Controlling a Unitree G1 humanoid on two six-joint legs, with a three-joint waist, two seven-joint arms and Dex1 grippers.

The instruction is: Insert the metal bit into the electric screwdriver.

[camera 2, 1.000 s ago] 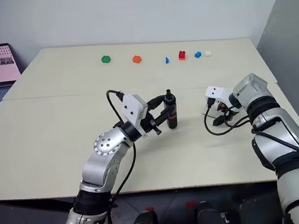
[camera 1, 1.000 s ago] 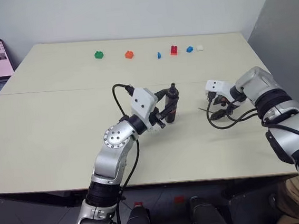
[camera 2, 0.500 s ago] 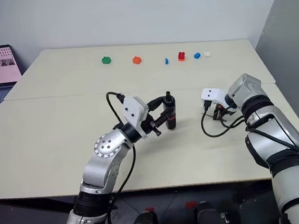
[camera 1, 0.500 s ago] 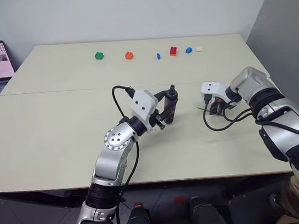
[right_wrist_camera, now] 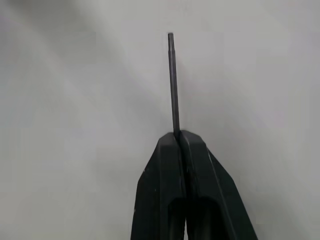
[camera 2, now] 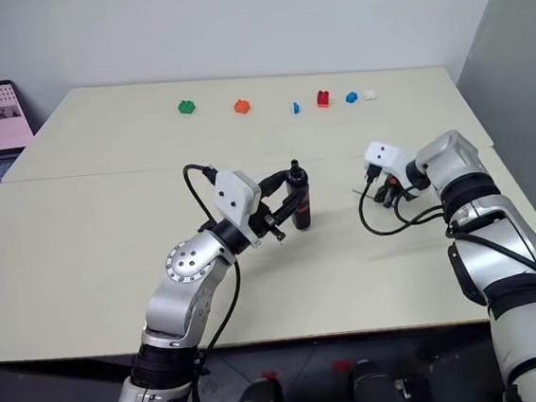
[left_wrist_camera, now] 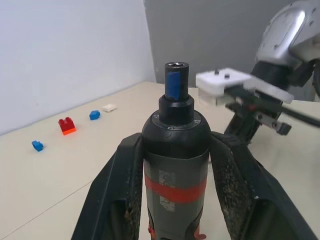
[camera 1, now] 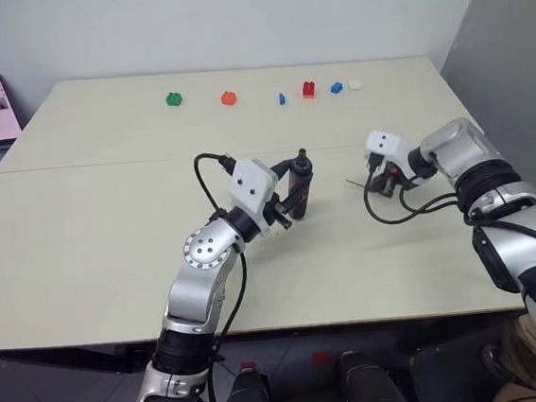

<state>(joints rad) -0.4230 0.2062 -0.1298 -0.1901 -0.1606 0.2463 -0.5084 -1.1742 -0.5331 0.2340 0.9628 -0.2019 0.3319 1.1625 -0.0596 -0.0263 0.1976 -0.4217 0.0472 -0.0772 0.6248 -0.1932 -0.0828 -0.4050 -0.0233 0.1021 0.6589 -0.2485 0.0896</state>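
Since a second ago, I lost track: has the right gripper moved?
Yes. The right gripper, jaws shut on the metal bit, has lifted off the table, toward the toy bricks at the far edge.

- From the head we look forward and down over both arms onto the table [camera 1: 90, 228]; our two eyes share nearly the same scene, slightly offset sideways.
- Our left wrist camera sits close behind the left gripper [left_wrist_camera: 175, 170], looking along its fingers past the electric screwdriver [left_wrist_camera: 175, 150] toward the row of small blocks [left_wrist_camera: 66, 125] and the right gripper [left_wrist_camera: 250, 102], which the head views also hold.
- Our right wrist camera looks closely along the right gripper's pinched fingers [right_wrist_camera: 170, 165] and the metal bit [right_wrist_camera: 172, 82] at a plain pale surface.
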